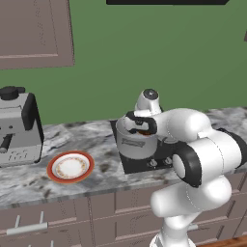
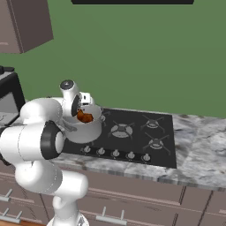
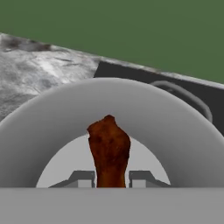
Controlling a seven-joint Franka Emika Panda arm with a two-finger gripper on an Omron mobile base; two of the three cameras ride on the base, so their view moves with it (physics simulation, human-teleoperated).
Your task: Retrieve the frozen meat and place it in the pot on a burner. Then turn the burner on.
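The gripper (image 3: 112, 178) is closed on the frozen meat (image 3: 109, 148), its two finger tips pressed against either side of the reddish-brown piece at 6 o'clock in the hand view. The meat rises from between the tips toward 12 o'clock and hangs inside the mouth of the pot (image 3: 52, 127), whose grey wall curves around it on all sides and whose paler floor shows behind it. Whether the meat touches that floor I cannot tell.

In the right base view the gripper (image 2: 83, 115) sits over the pot (image 2: 88, 131) with the meat (image 2: 84, 117) showing as an orange-brown spot at the rim. The pot stands on the black cooktop (image 2: 132, 132), at its 9 o'clock side, with a row of knobs (image 2: 115, 153) along the front edge.

In the left base view the pot (image 1: 136, 144) is partly behind the arm; an orange-rimmed plate (image 1: 70, 167) lies on the marble counter (image 1: 96, 140) at the pot's 9 o'clock, and a coffee machine (image 1: 18, 126) stands beyond the plate.
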